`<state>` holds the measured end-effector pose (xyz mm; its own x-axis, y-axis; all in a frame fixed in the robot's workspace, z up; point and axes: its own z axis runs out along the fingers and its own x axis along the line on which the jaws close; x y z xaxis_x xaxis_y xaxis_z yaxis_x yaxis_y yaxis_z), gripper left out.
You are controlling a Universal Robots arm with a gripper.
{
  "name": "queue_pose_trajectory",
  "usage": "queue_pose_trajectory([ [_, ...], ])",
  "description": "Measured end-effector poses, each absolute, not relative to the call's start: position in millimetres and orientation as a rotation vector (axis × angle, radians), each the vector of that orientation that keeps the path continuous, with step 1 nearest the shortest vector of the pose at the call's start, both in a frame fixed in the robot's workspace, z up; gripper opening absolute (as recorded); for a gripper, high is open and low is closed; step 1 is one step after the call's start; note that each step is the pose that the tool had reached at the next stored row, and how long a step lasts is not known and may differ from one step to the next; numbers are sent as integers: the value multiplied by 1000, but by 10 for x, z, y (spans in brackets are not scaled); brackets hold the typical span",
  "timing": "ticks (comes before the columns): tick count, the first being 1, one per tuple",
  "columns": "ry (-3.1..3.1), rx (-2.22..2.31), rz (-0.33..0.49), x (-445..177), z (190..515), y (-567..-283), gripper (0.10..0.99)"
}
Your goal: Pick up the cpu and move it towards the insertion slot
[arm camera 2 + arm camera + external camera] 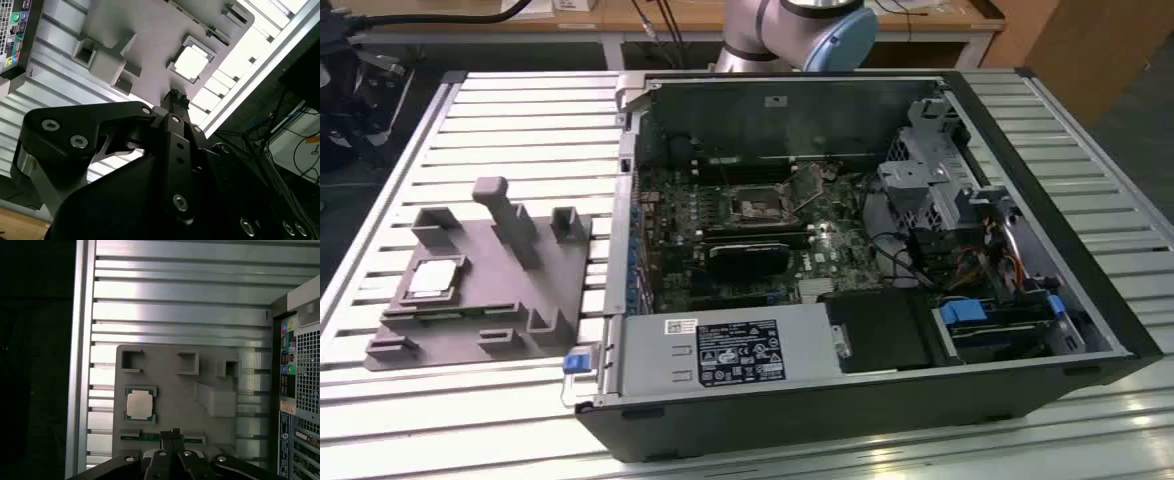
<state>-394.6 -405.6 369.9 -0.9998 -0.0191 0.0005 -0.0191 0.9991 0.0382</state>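
The cpu (pixel 435 277) is a small silvery square plate lying in a recess of the grey plastic fixture (pixel 491 296) at the exterior view's left. Both wrist views look down on it from well above: cpu (pixel 139 405), cpu (pixel 191 64). My gripper (pixel 175 433) hangs over the fixture (pixel 170 385), its black fingertips (pixel 174 96) pressed together with nothing between them, clear of the cpu and a little to one side of it. The insertion slot (pixel 757 208) is a square metal-framed socket on the motherboard inside the open computer case.
The open black computer case (pixel 881 400) lies on a ribbed metal table (pixel 520 130), with drive cages and cables at the exterior view's right. Grey pegs and blocks (pixel 507 215) stand up from the fixture. The table edge (pixel 80 365) runs close beside the fixture.
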Motion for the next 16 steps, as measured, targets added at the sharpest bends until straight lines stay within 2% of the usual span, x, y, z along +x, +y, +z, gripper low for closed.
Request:
queue_pose_trajectory([
  [16,-3140,30,-60,-4104,3680,-4056,106],
])
